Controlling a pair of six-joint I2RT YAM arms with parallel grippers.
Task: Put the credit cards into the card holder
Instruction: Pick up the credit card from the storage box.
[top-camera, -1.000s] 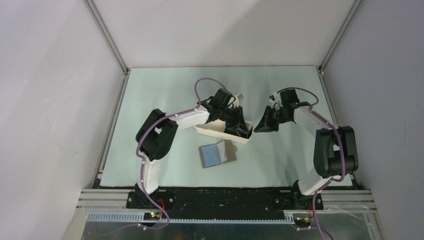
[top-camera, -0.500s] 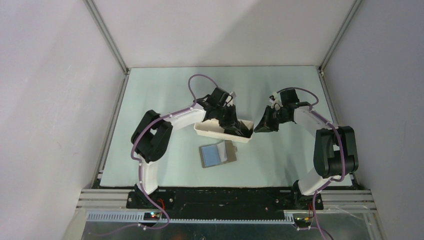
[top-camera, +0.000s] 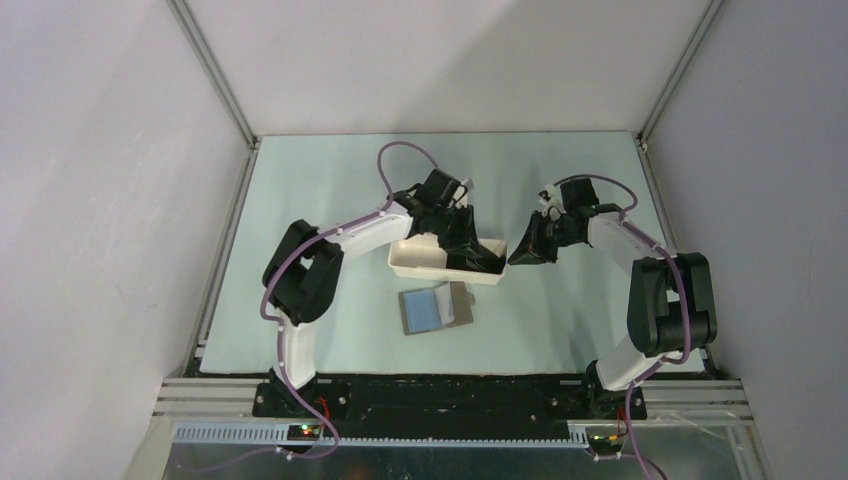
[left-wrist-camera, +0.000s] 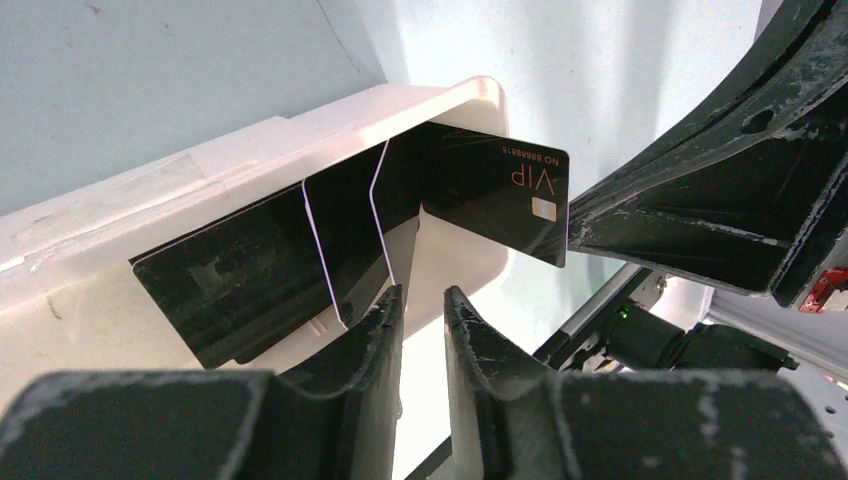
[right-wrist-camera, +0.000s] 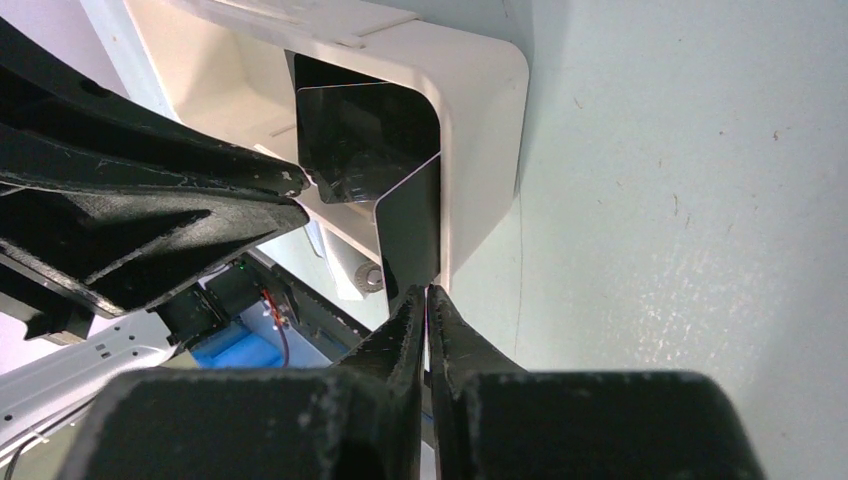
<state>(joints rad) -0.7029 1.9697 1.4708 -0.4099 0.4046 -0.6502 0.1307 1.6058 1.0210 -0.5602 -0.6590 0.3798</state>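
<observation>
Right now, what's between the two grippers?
The tray end and a black card pinched by the right gripper, reaching toward the left gripper. Left wrist view shows it best.

Left arm (top-camera: 360, 232) and right arm (top-camera: 612, 233) show white links, black joints, purple cables (top-camera: 402, 145), scuffed black fingers (left-wrist-camera: 370, 330).

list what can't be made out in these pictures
- How many cards stand in the tray: top view, the left hand covers them; wrist views, they overlap.
- Whether anything is already in the wallet: top view, too small.
- How deep the right hand grips its card: right wrist view, fingers hide the edge.
</observation>
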